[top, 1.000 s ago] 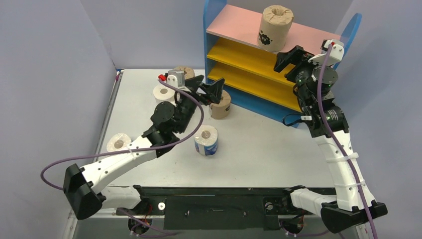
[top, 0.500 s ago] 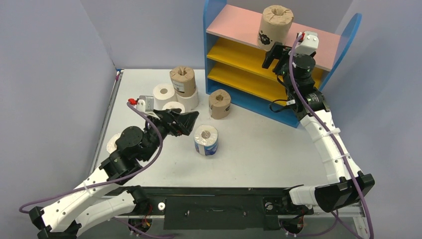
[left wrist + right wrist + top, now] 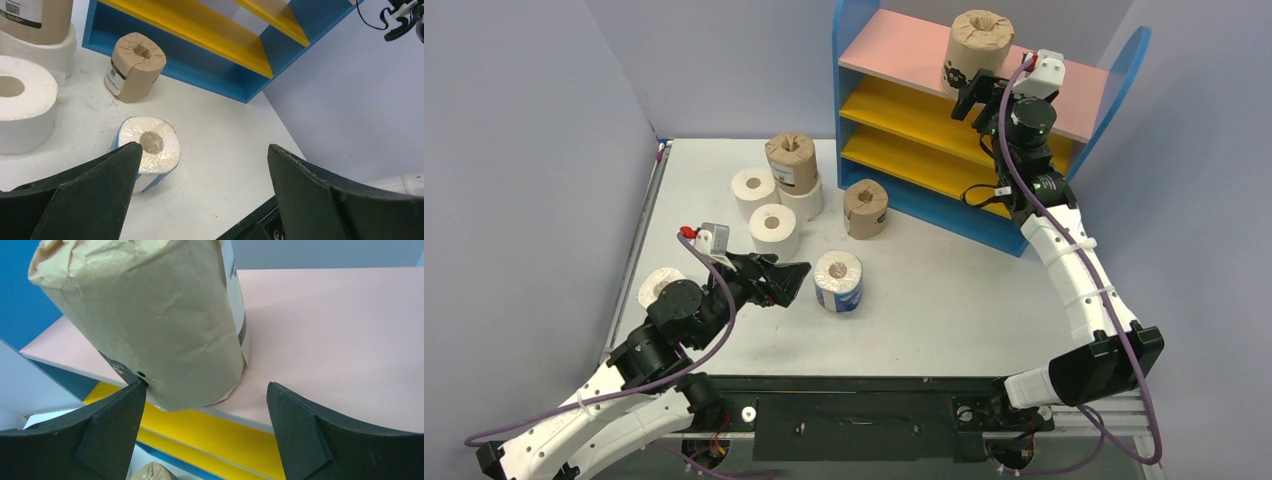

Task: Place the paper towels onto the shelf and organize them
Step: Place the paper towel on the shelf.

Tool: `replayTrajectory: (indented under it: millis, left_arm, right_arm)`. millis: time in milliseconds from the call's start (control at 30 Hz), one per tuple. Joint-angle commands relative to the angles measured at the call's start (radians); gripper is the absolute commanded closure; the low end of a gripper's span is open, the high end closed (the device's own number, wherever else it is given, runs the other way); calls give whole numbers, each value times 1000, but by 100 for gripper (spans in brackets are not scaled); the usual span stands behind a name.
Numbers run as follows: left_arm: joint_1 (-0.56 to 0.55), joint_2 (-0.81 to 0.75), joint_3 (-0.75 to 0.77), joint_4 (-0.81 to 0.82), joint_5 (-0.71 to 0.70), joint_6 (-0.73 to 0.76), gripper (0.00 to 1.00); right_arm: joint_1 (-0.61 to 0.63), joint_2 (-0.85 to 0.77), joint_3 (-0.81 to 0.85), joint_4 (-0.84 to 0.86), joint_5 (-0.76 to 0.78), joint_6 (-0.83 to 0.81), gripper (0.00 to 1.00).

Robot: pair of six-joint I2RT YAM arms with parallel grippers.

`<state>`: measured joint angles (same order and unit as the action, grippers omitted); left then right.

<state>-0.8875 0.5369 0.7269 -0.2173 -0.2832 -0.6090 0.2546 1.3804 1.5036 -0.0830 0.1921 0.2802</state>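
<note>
Rolls sit on the bench; one brown roll tops the shelf. The left tool and right tool are spread, empty. The left should go evenly round the blue roll, then squeeze softly.

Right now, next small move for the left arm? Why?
Probably ease the left end effector forward, shifting sideways to centre the blue-white roll in its jaws, then close. They stand open and empty; the roll stands upright just ahead, off-centre in the wrist view.
</note>
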Motion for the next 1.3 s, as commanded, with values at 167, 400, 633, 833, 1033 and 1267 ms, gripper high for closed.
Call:
replayTrajectory:
  millis: [167, 400, 633, 833, 1033, 1267]
  left_arm:
    - [0, -9, -20, 16, 12, 13, 4]
    - [1, 24, -32, 42, 15, 36, 4]
    - [1, 55, -35, 61, 23, 59, 4]
    - [1, 58, -52, 76, 26, 58, 4]
    - [1, 63, -72, 100, 41, 38, 4]
    - [1, 83, -67, 102, 58, 31, 4]
  right_arm:
    - [-18, 115, 128, 48, -52, 29, 15]
    - [-27, 185, 190, 43, -85, 41, 15]
    - [-30, 235, 226, 40, -113, 54, 16]
    - [-39, 281, 298, -4, -176, 68, 16]
    - [-44, 301, 343, -40, -236, 91, 16]
    - [-72, 173, 248, 27, -246, 159, 14]
